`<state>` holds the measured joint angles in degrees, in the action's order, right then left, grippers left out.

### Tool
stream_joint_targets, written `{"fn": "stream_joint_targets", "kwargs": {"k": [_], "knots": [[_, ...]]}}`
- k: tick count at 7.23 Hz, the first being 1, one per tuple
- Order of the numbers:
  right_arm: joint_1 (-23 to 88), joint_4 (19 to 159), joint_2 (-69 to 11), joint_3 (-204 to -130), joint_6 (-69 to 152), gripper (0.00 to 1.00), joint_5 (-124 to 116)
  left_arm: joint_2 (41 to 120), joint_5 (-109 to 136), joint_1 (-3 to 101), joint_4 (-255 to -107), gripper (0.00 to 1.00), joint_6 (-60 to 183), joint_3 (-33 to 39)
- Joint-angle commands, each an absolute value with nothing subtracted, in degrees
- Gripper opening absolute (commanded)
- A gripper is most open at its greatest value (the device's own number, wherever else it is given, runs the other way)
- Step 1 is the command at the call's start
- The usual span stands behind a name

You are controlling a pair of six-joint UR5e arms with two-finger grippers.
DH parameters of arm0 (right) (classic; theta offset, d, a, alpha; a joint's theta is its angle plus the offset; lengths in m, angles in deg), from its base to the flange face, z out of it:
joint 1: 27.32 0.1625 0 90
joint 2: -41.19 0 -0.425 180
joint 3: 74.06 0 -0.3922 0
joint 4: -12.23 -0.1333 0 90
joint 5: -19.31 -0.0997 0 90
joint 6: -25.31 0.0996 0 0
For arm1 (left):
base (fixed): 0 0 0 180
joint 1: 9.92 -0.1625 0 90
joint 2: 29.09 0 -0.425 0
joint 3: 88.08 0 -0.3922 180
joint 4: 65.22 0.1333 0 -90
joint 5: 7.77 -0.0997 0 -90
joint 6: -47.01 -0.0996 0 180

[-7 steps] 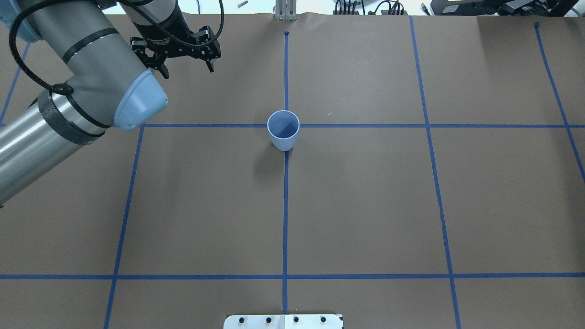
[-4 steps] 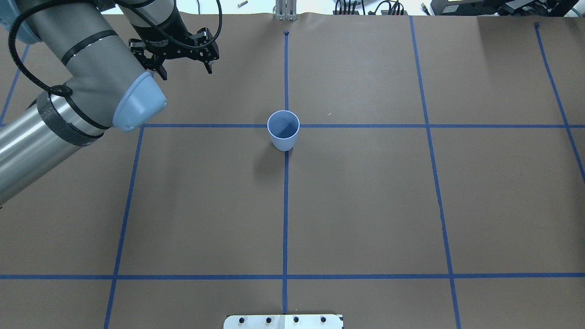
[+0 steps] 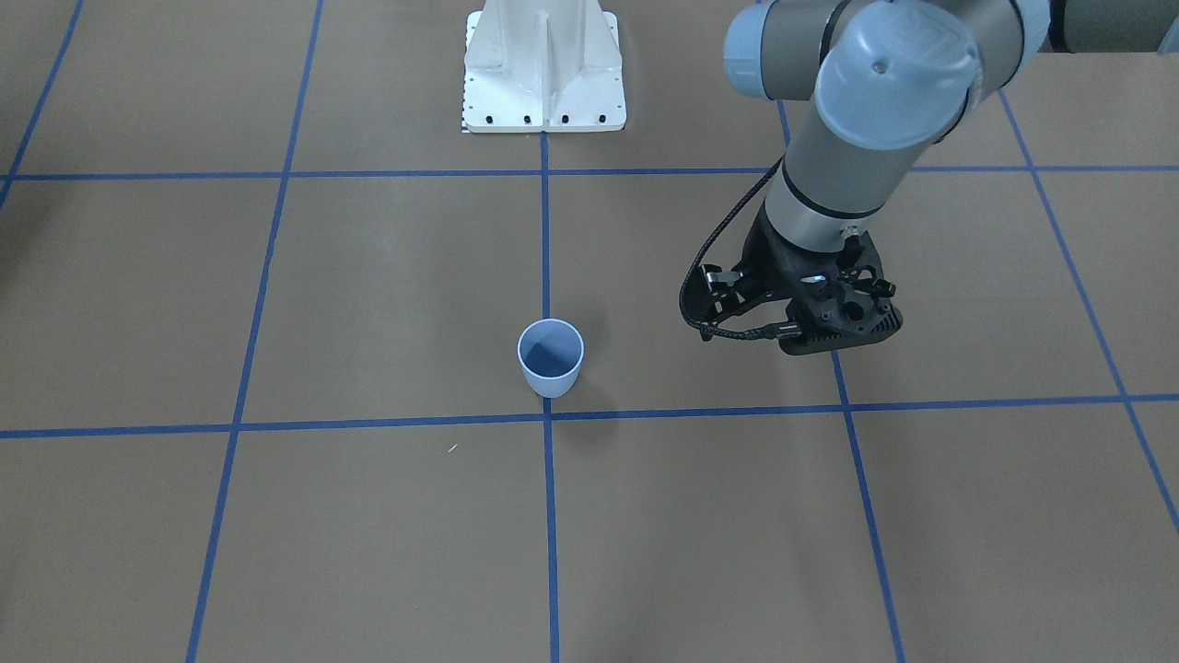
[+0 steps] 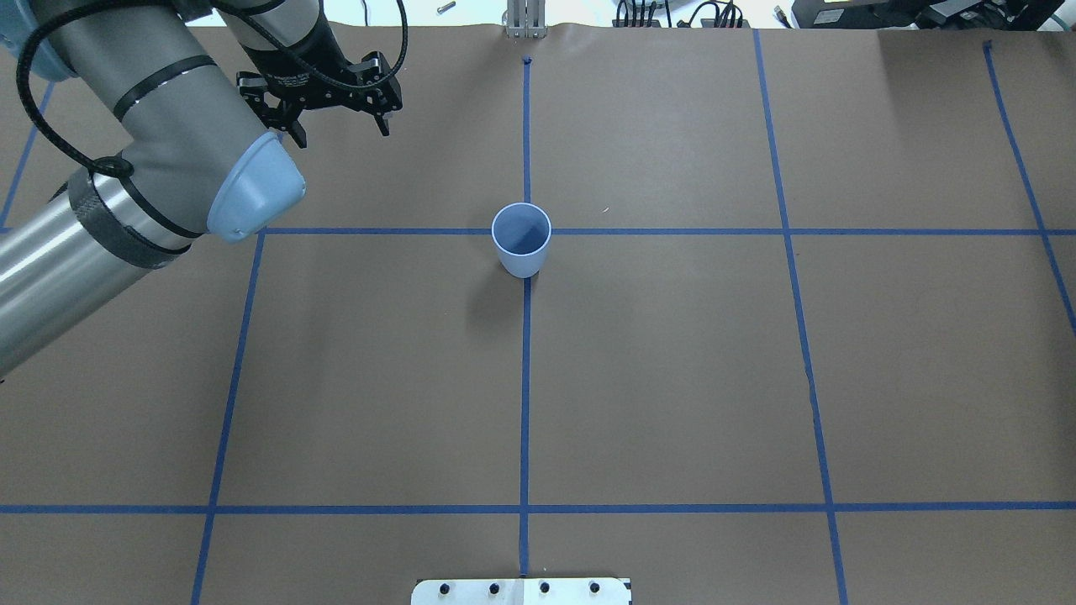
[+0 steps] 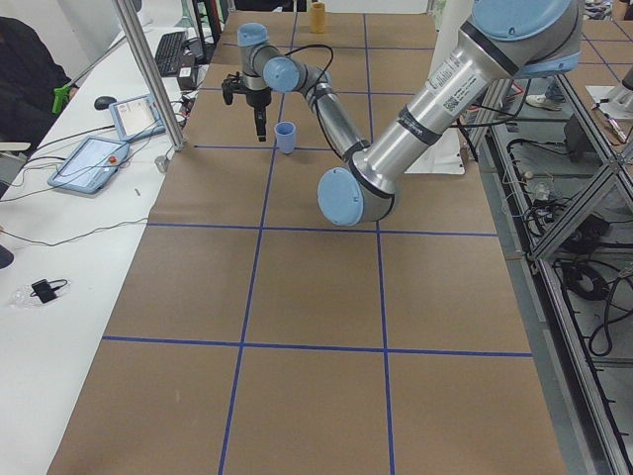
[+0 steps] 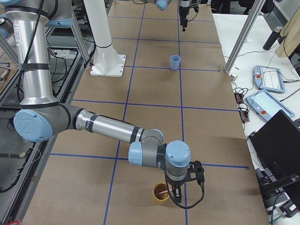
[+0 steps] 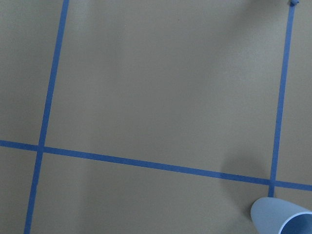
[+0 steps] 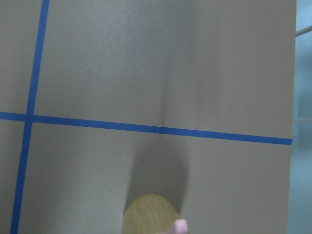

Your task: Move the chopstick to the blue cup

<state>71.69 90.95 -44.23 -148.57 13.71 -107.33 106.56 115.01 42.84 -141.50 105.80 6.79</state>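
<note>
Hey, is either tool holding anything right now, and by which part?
Left tool is open and empty. Right tool hangs over the chopstick in a tan cup; a grip cannot be told.

no legible text (arm label (image 5: pixel 451 83) blurred)

- The surface (image 4: pixel 672 378) is covered in matt brown paper, crossed by smooth blue tape lines (image 4: pixel 524 378).
- The blue cup (image 4: pixel 523 265) looks like smooth plastic with a soft sheen.
- The left arm (image 4: pixel 160 126) has satin grey metal tubes and glossy pale-blue caps (image 4: pixel 252 189).
- The left pincer (image 4: pixel 343 134) is matt black.
- The tan cup (image 8: pixel 146 217) shows a wood-like grain.
</note>
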Motion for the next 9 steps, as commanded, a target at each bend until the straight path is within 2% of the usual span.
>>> {"fn": "stream_joint_targets", "kwargs": {"k": [1, 3, 7, 8, 9], "knots": [[71.47, 88.53, -43.63, -146.41, 13.8, 0.87, -107.25, 106.53, 115.01, 42.81, -141.5, 0.99, 105.8, 6.84], [71.3, 87.02, -43.18, -144.11, 13.71, 0.85, -107.42, 105.74, 115.01, 42.9, -141.59, 0.99, 105.8, 7.28], [71.3, 87.11, -44.06, -144.11, 13.8, 0.71, -107.86, 105.21, 115.01, 42.9, -141.59, 0.99, 105.72, 7.29], [71.3, 87.11, -44.06, -144.28, 13.8, 0.63, -107.95, 105.21, 115.01, 42.9, -141.59, 0.99, 105.8, 7.37], [71.3, 87.11, -44.06, -144.2, 13.8, 0.47, -107.95, 105.21, 115.01, 42.9, -141.59, 0.99, 105.8, 7.37]]}}
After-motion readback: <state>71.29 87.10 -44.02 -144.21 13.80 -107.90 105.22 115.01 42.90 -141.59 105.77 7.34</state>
